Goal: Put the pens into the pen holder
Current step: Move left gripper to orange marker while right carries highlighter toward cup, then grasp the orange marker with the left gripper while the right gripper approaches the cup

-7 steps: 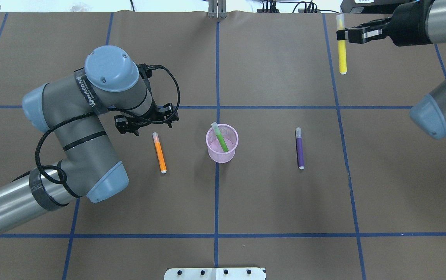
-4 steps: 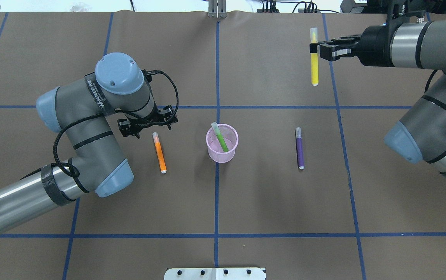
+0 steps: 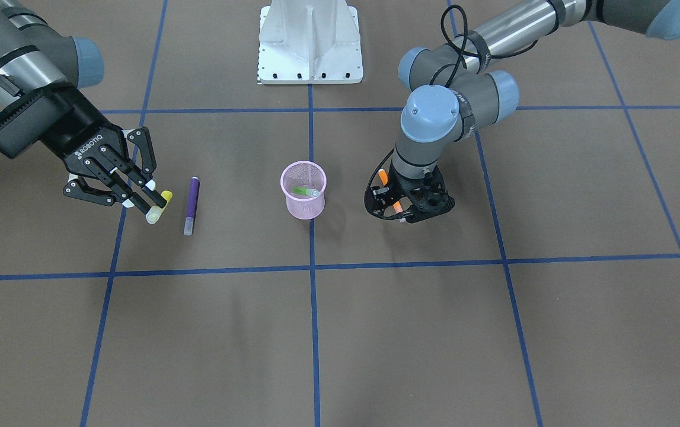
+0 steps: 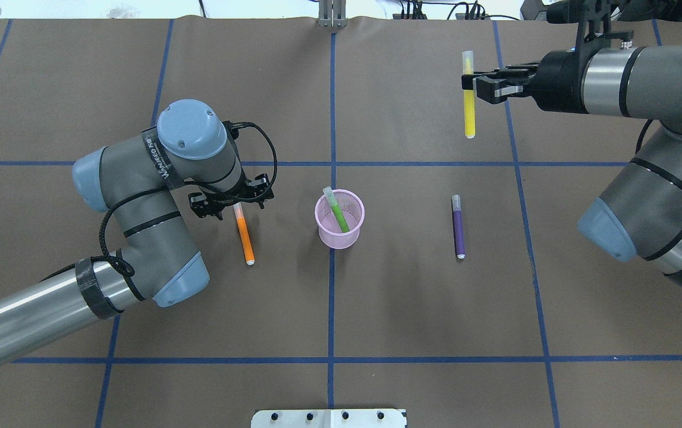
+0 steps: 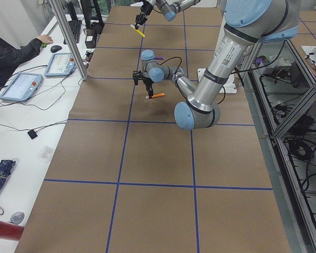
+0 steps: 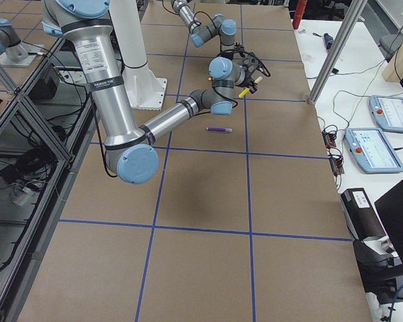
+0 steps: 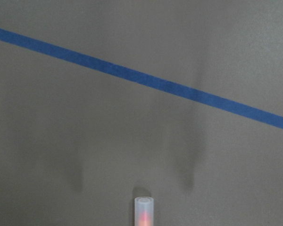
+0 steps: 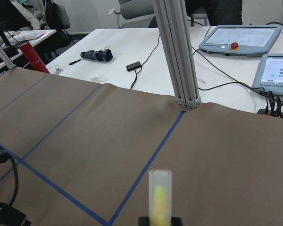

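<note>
Toward the counter's [image 4: 412,309] far right corner the right tool [image 4: 473,83] is clamped on a yellow pen [image 4: 469,113], while the left tool [image 4: 233,202], spread apart, hangs over the orange pen's [image 4: 245,238] cap.

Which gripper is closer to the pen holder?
Left. The left gripper is over the cap end of the orange pen, a short way left of the pen holder. The right gripper, holding a yellow pen, is farther off, beyond the purple pen.

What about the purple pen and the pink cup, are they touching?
Apart. The overhead view shows the purple pen lying flat to the right of the pink pen holder, with bare brown paper plainly showing between them.
</note>
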Controlling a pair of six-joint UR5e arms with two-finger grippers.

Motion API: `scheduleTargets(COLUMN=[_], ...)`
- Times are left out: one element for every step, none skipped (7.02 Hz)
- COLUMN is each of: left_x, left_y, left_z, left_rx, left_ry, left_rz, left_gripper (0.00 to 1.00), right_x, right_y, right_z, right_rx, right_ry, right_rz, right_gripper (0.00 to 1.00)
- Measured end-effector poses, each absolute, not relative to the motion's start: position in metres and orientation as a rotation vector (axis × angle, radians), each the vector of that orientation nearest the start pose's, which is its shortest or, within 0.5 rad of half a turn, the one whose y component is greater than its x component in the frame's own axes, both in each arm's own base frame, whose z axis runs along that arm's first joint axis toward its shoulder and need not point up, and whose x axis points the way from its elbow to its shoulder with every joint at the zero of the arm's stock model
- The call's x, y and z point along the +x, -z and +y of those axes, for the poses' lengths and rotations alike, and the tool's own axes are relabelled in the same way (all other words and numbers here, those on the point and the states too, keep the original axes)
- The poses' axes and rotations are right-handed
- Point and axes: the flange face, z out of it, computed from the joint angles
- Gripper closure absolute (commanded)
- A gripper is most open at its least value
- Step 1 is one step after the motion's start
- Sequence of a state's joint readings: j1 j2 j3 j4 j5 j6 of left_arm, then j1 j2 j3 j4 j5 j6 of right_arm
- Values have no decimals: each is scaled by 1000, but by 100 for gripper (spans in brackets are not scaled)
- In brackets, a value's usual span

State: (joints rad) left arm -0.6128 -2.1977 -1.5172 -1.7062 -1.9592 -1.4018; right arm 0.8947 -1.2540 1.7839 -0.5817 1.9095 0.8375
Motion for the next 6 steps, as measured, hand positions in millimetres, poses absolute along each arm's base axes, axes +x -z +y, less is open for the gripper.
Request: scheduleTargets(left_x=[535,538,539,539,540,540], left_y=[-303,-305,-306,-307,-307,-307], left_z=[-483,-479,-478,-477,-477,-477], left_rx=[-85,-89,-92,-92,-92,-92], left_ry=[273,267,264,263,262,261], left_rz=[784,781,778,776,775,775], left_gripper=[39,48,55,59,62,69], right_x=[-280,-282,-283,-284,-284,-285], right_y=[-270,-267,-267,-266,-266,-266], right_z=[-507,-507,-506,-506,-506,-506], right_rx=[909,911,910,908,908,907], right_ry=[130,130,130,130,130,130], right_rz=[-1230,-1233,-1236,-1237,-1238,-1238], right_gripper=[100,100,100,100,100,100])
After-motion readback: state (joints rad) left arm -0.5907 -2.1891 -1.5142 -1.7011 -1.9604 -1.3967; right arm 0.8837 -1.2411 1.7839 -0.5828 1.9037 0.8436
